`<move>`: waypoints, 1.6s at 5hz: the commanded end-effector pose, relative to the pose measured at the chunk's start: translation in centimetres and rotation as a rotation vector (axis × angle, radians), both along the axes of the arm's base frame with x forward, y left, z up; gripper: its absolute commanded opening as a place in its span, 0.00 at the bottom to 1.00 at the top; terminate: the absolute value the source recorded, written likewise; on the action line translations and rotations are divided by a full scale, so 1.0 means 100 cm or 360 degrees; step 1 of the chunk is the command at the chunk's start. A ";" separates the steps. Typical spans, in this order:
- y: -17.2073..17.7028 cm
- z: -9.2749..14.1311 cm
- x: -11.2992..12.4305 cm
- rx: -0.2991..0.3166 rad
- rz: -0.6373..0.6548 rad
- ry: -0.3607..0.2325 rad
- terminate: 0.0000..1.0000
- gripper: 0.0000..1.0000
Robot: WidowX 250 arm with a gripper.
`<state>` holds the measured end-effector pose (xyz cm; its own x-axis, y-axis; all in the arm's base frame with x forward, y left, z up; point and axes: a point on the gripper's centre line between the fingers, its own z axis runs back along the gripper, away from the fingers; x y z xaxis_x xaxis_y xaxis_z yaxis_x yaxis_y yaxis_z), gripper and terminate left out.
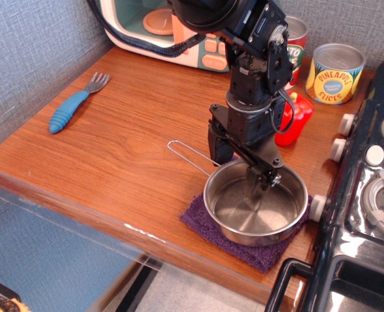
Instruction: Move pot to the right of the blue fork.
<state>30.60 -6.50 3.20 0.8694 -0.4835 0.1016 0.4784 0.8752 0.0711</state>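
Pot at lower right of the frame, sitting on a purple cloth near the front edge of the wooden counter. Wire handle pointing toward the left, out over bare wood. Blue fork at upper left, well apart from the pot, tines toward the back wall.

Gripper down over the pot's back-left rim, close to where the handle joins. One finger outside the wall, the other reaching inside the bowl; jaws spread across the rim, gap visible on both sides. Reads as open, nothing clamped.

Handling, as a judgement: thin steel, stiff, probably light, nothing fragile. Polished wall likely slippery under hard pads, so a pinch straight across the rim wall, set deep. Best hold near the handle root, though an off-centre grip may let the far side droop. Thin wire loop a poor choice, apt to twist. Cloth may drag or cling on lift-off.

Red pepper just behind the arm; two cans at upper right.
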 end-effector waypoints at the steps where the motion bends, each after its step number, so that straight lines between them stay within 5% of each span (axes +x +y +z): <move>1: 0.001 0.012 0.004 -0.0007 0.0008 -0.0082 0.00 0.00; 3: 0.008 0.012 0.006 -0.0009 0.0044 -0.0075 0.00 0.00; 6: 0.088 0.079 0.057 -0.0060 0.0011 -0.0318 0.00 0.00; 8: 0.183 0.052 0.106 0.0049 0.0162 -0.0182 0.00 0.00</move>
<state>40.84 11.48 5.54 0.9125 -0.3903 0.1227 0.3805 0.9198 0.0961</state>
